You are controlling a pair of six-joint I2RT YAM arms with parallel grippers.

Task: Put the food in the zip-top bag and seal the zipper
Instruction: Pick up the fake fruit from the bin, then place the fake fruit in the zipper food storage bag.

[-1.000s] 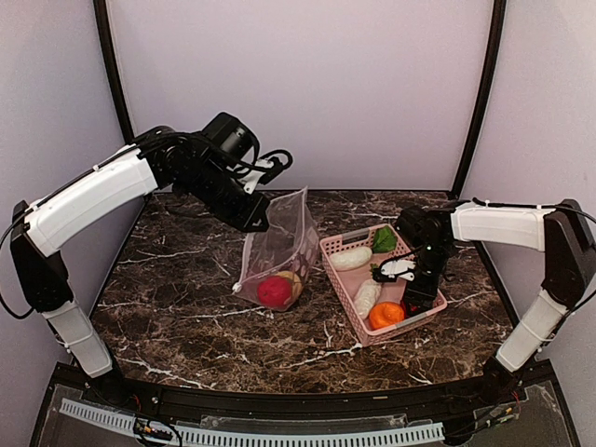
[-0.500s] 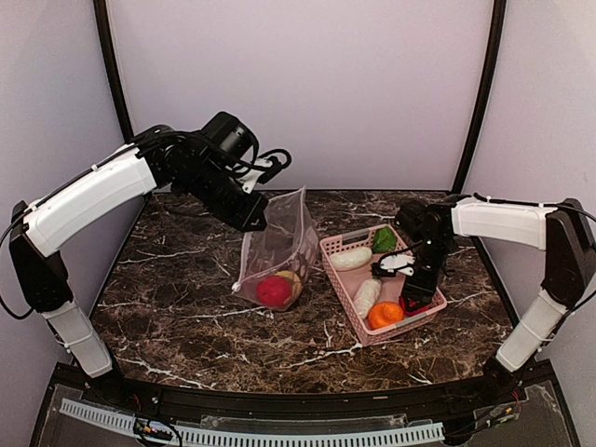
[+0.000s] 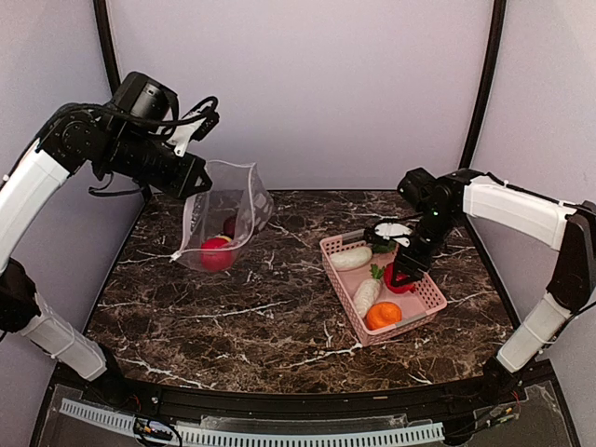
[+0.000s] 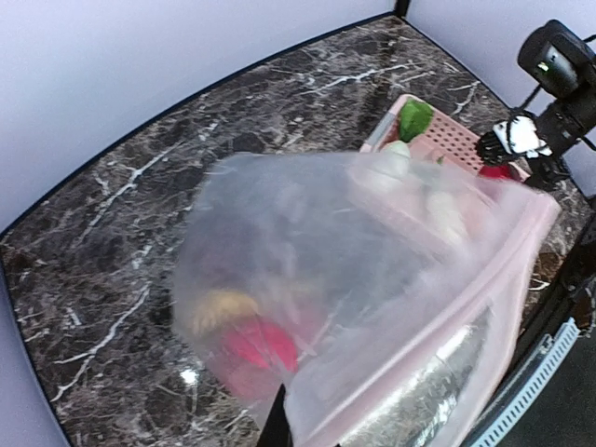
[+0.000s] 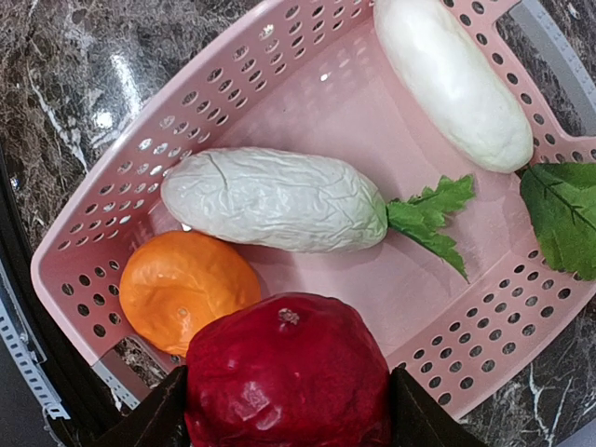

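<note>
Red ball (image 5: pixel 287 372) sits gripped in the right hand (image 5: pixel 289 410); left hand (image 3: pixel 193 183) holds the bag (image 3: pixel 226 209). Basket (image 5: pixel 112 214) food (image 5: pixel 275 200) waits; zipper (image 4: pixel 484 284) not shut.

The top view looks down from 6 o'clock, far back. The left wrist view peers close through the zip-top bag (image 4: pixel 372 242) toward 3 o'clock. The right wrist view hangs close over the pink basket (image 5: pixel 307 102), which all three views share.

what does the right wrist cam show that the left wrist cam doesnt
Only right wrist: the orange and an unblocked look at both white radishes. Only left wrist: the clear bag, a red piece and a yellowish piece inside. Both: the pink basket, the green leaf, and the right hand on a red ball.
</note>
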